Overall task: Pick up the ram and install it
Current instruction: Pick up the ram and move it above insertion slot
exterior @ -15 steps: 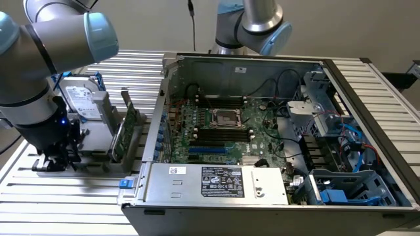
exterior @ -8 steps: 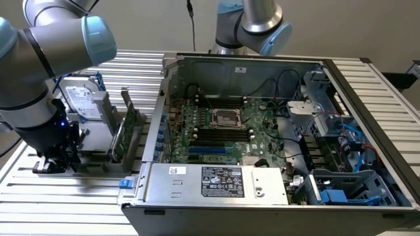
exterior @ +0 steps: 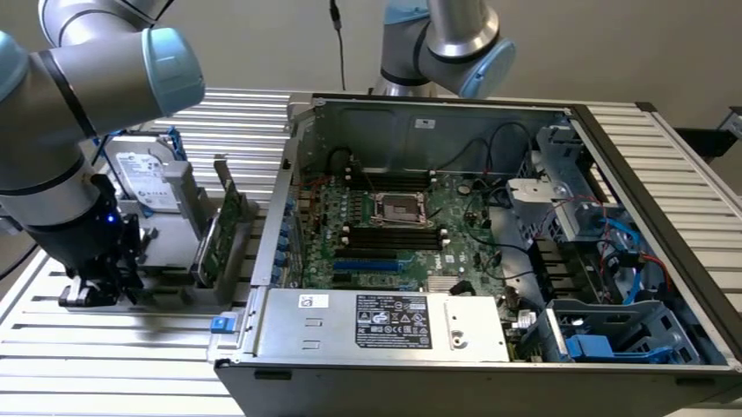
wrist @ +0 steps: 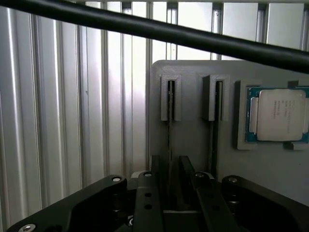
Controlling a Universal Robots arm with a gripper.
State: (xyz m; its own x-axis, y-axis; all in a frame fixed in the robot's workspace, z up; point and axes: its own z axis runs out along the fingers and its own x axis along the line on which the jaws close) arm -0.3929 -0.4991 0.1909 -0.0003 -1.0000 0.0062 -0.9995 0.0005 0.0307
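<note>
Arm [exterior: 69,104]: stood at the exterior view's left, its wrist low over the near end of a grey holder [wrist: 193,140].
Jaws: part open, gripping nothing. The two fingers [wrist: 187,169] hung on either side of one slot in the holder.
Ram [wrist: 169,104]: as far as I could see, it was the thin strip standing on edge in that slot, the one farther from the processor chip [wrist: 277,113]. It ran between the fingers with a gap on each side, and edge-on it showed no chips.
Neighbouring slot [wrist: 214,121]: a dark groove; I couldn't tell whether anything sat in it.
Processor chip: lay flat in its own recess beside that second slot.
Cable [wrist: 145,26]: black, slanting across the wrist view.
Surface [wrist: 72,121]: ribbed aluminium, carrying the holder and the case.
Green card [exterior: 218,239] and hard drive [exterior: 149,182]: upright in the holder, left of centre in the exterior frame.
Computer case [exterior: 418,122]: open, centre and right of that frame, with black memory slots [exterior: 394,236] on its board.
</note>
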